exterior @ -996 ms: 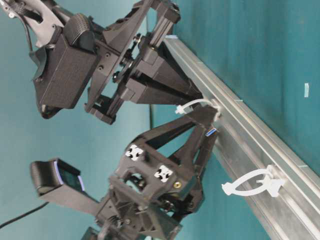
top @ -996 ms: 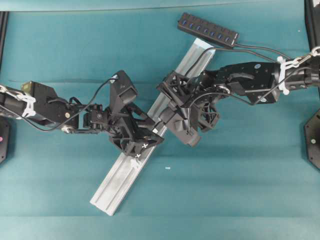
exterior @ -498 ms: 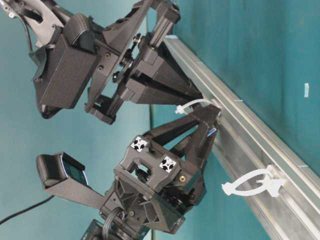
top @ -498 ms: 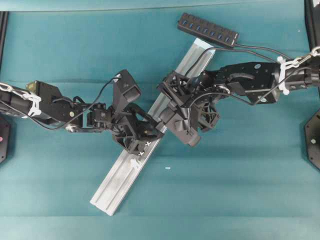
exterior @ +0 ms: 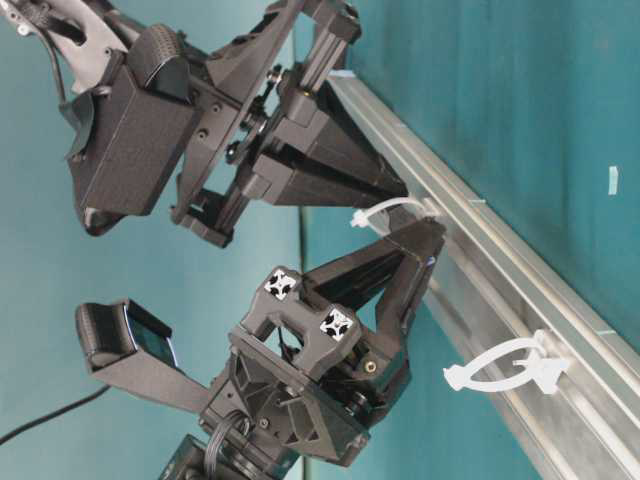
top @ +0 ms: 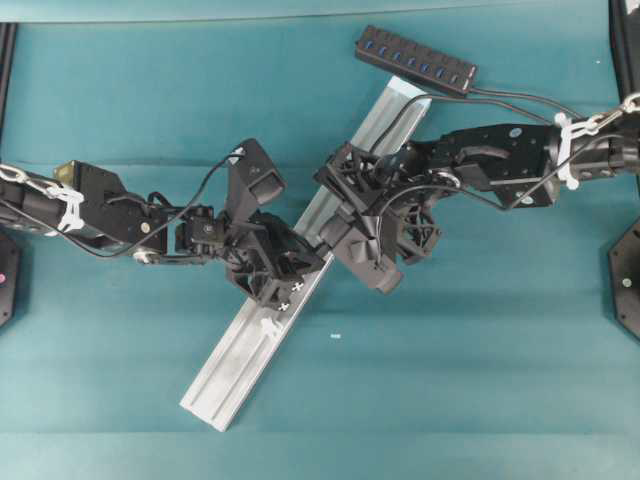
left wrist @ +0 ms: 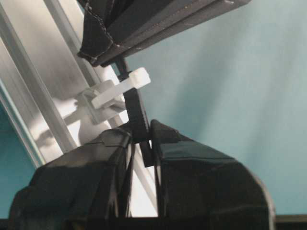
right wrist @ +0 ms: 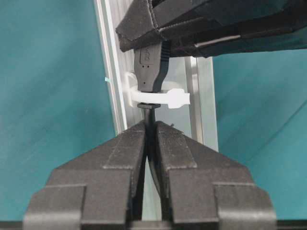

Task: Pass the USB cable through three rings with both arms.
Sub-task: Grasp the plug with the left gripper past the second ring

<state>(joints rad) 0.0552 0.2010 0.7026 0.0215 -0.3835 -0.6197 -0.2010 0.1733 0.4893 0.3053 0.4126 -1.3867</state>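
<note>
Both jaws pinch USB cable (right wrist: 149, 67): left on plug past ring (right wrist: 160, 97), right just behind.

Brushed silver metal is seen on the rail (top: 250, 340), faintly glossy. The ring (right wrist: 158, 98) just ahead of the right gripper (right wrist: 151, 127) looks whitish, translucent plastic. Matt black plastic covers the plug (right wrist: 149, 72); the tablecloth (top: 450, 380) reads as matt teal fabric.

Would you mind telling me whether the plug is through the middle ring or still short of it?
Through: the plug pokes out past the white ring, pinched by the left tool.
</note>
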